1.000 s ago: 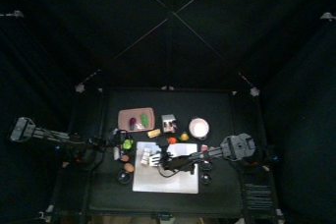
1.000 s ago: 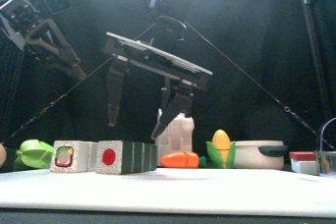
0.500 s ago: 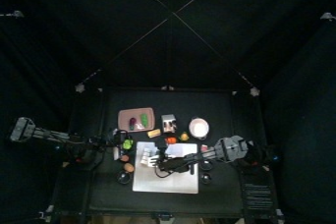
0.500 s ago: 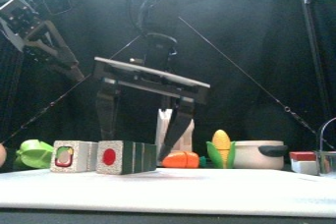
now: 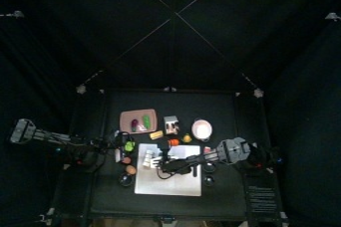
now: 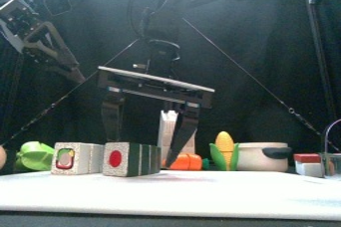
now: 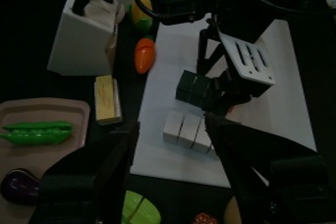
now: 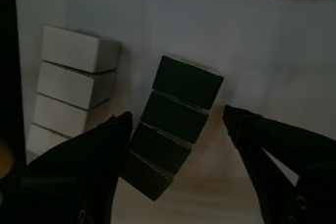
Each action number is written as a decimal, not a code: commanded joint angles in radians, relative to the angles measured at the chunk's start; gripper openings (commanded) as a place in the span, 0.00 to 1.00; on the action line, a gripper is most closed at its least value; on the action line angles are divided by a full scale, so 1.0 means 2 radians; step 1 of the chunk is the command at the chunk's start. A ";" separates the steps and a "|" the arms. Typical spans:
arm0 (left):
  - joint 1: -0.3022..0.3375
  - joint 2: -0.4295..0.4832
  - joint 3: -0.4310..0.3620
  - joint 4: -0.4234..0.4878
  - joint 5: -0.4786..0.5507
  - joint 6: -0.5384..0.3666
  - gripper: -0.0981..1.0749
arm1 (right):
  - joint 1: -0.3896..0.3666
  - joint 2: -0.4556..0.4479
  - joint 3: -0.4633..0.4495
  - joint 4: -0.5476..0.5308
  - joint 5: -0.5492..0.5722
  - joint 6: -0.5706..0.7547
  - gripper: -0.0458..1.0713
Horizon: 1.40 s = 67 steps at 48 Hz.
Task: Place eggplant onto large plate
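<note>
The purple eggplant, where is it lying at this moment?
In the left wrist view, the purple eggplant lies on the reddish-brown rounded-square plate, beside a green pea pod on the same plate.

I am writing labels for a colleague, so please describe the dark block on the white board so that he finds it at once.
On the small black table lies a flat white board carrying two segmented blocks side by side. The dark green block is the one wanted; its neighbour, the white block, is pale.
</note>
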 commanded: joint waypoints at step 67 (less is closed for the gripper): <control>0.002 0.000 -0.003 0.002 0.001 -0.001 0.86 | 0.046 -0.061 0.018 0.055 0.051 0.006 0.62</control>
